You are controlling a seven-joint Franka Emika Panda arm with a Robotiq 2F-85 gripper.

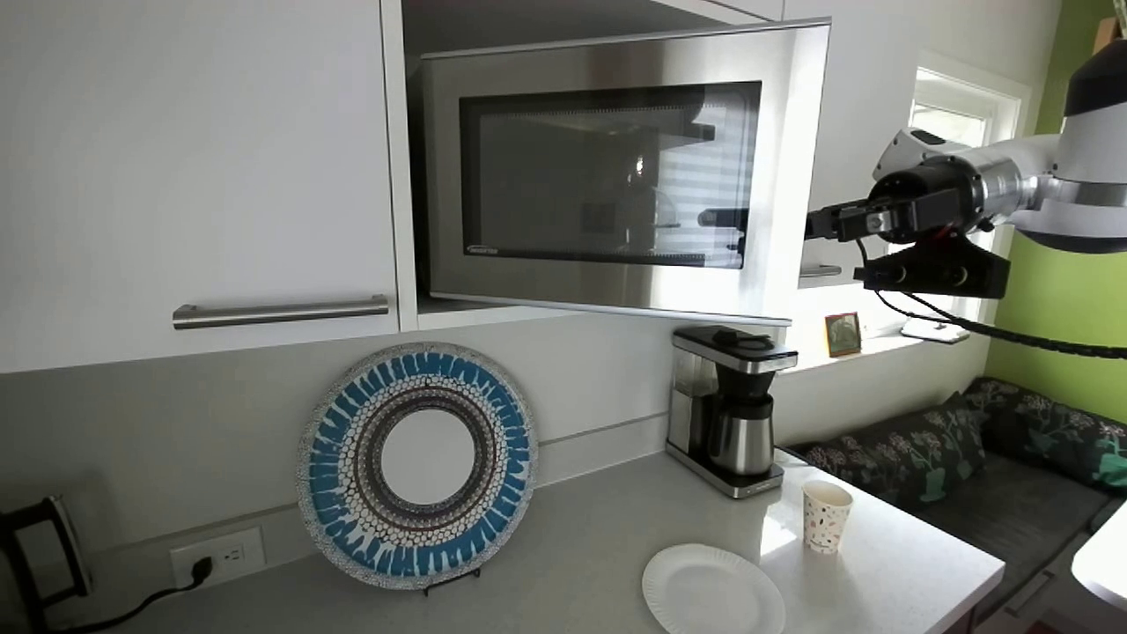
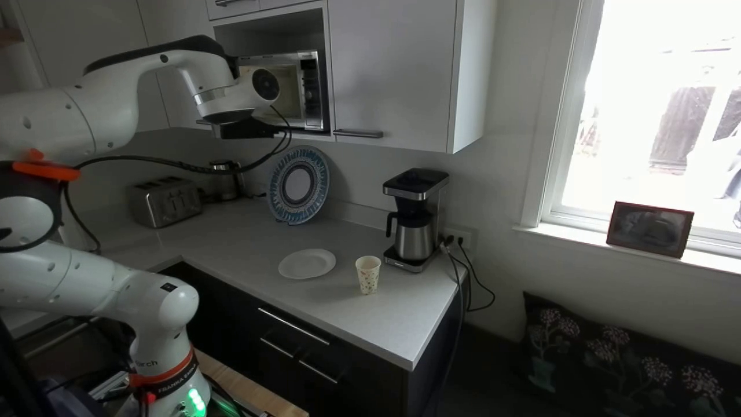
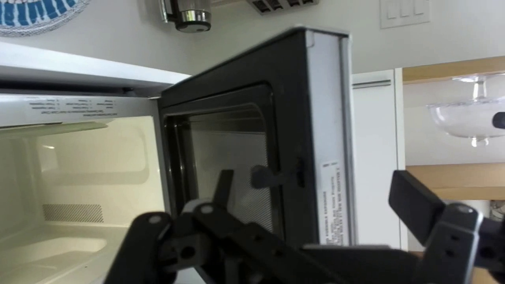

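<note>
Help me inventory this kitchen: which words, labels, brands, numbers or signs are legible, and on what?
"FRANKA": robot arm's base, later letters unclear.
"rch", a word's visible end: above "FRANKA".
"INVERTER", seemingly: on the microwave door.
Too small or blurred to read surely: the door's edge label and print on the microwave frame.

The microwave door [image 1: 616, 176] stood open above the surface [image 1: 599, 546], the claw [image 1: 823, 222] right at its free edge. Along the surface's back edge leaned a blue-ringed disc [image 1: 423, 462], with the coffee maker [image 1: 735, 423] near the back right corner. A cup [image 1: 826, 519] (speckled, upright) stood near the right edge, a white plate [image 1: 713, 592] inward of it.
</note>
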